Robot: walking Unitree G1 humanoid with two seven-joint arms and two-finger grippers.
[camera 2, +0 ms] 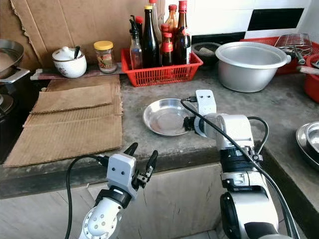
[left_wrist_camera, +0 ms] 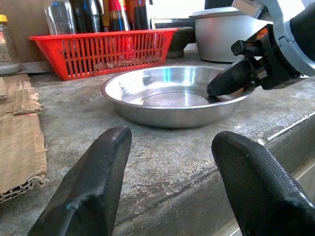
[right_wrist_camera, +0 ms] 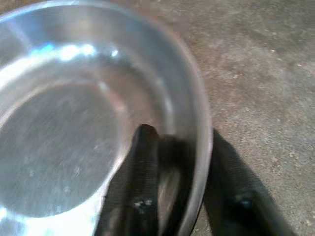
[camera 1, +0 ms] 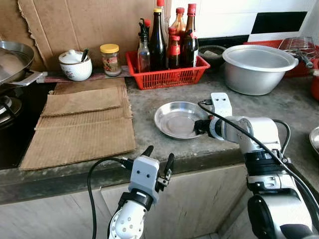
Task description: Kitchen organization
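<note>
A shallow steel dish (camera 1: 175, 118) lies on the grey stone counter (camera 1: 164, 94) in front of the red basket. My right gripper (camera 1: 200, 126) reaches in from the right and is shut on the dish's right rim (right_wrist_camera: 199, 142), one finger (right_wrist_camera: 142, 182) inside the dish and the other outside. In the left wrist view the dish (left_wrist_camera: 167, 96) sits flat ahead with the right fingers (left_wrist_camera: 231, 81) on its rim. My left gripper (camera 1: 158, 158) hovers open at the counter's front edge, short of the dish, holding nothing.
A red basket (camera 1: 167, 74) of sauce bottles stands behind the dish. A large aluminium pot (camera 1: 256, 67) is at the back right. Folded cardboard (camera 1: 82, 119) covers the counter's left part. A jar (camera 1: 109, 59), a porcelain bowl (camera 1: 75, 64) and a wok (camera 1: 12, 59) stand at the back left.
</note>
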